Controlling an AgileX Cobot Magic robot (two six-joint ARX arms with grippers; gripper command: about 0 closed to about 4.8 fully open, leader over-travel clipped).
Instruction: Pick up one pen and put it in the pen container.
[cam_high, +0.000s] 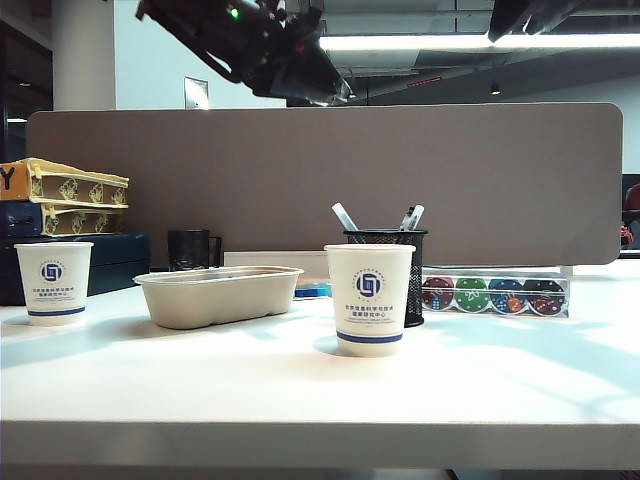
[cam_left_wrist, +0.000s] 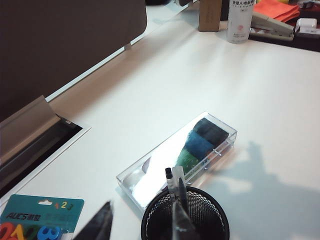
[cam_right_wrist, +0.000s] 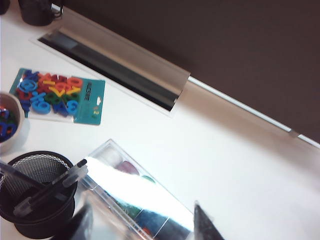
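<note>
The pen container (cam_high: 413, 314), a black wire-mesh cup, stands behind the front paper cup (cam_high: 369, 299). Pens stick out of it (cam_high: 344, 216). In the left wrist view a clear-barrelled pen (cam_left_wrist: 174, 184) with a black end stands in the pen container (cam_left_wrist: 210, 220). My left gripper (cam_left_wrist: 140, 227) hangs above the container's near rim, open and holding nothing, with one fingertip (cam_left_wrist: 181, 220) over the mouth. The right wrist view shows three pens (cam_right_wrist: 55, 186) leaning in the pen container (cam_right_wrist: 30, 215). My right gripper (cam_right_wrist: 145, 225) is open above the clear box (cam_right_wrist: 131, 186).
A clear box of coloured discs (cam_high: 495, 295) lies right of the container. A shallow tray (cam_high: 218, 294), a second paper cup (cam_high: 54, 282) and a black mug (cam_high: 190, 249) stand to the left. A teal number card (cam_left_wrist: 40, 217) lies near a cable slot (cam_right_wrist: 107, 70). A grey partition (cam_high: 320, 170) backs the table.
</note>
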